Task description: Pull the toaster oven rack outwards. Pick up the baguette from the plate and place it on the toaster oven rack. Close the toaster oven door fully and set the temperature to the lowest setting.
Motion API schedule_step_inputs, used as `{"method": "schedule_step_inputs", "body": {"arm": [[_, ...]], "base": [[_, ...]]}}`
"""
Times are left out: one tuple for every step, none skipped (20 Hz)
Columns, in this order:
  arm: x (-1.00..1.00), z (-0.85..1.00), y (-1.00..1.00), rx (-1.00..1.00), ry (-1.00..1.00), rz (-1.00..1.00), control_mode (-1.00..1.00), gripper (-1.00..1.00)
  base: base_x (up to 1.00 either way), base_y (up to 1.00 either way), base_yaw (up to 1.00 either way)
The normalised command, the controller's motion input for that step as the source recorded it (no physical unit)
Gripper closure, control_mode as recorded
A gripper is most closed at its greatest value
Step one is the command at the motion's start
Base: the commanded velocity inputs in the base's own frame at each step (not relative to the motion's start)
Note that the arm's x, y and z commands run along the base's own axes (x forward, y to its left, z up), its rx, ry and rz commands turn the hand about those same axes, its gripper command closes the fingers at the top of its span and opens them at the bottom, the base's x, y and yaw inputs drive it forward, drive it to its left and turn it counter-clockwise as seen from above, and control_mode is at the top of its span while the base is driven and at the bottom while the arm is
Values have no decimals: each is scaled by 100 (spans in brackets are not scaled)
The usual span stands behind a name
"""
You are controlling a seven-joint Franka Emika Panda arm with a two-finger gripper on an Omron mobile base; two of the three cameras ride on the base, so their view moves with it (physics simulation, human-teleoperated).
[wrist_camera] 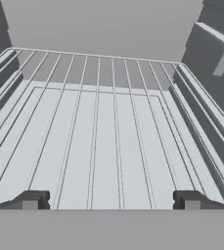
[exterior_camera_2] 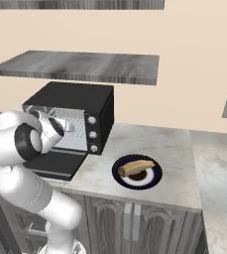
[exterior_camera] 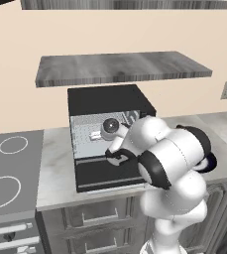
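The small tan-golden baguette (exterior_camera_2: 136, 167) lies flat across the round blue-rimmed plate (exterior_camera_2: 155, 178), long axis pointing toward the black toaster oven (exterior_camera_2: 80, 106). The two-finger gripper (wrist_camera: 111, 200), jaws wide and empty, hovers above the silver wire-grid rack (wrist_camera: 103, 146).

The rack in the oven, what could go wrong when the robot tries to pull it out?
The end effector is open just above the toaster oven rack; its thin wires may slip between the fingertips. The hand reaches into the oven over the lowered toaster oven door, so the arm might bump it. The baguette lies half across the plate and could roll off later.
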Motion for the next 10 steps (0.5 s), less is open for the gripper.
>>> {"method": "schedule_step_inputs", "body": {"arm": [[17,-15,2,0,0,1,-100,-100],[16,-14,0,0,0,1,-100,-100],[14,-12,0,0,0,1,-100,-100],[13,-14,0,0,0,1,-100,-100],[13,-14,0,0,0,1,-100,-100],[15,-16,2,0,0,1,-100,-100],[12,-15,1,0,0,1,-100,-100],[10,-14,1,0,0,1,-100,-100],[10,-14,1,0,0,1,-100,-100],[9,-14,0,0,0,1,-100,-100]], "base": [[0,0,0],[0,0,0],[0,0,0],[0,0,0],[0,0,0],[0,0,0],[0,0,0],[0,0,0],[0,0,0],[0,0,0]]}}
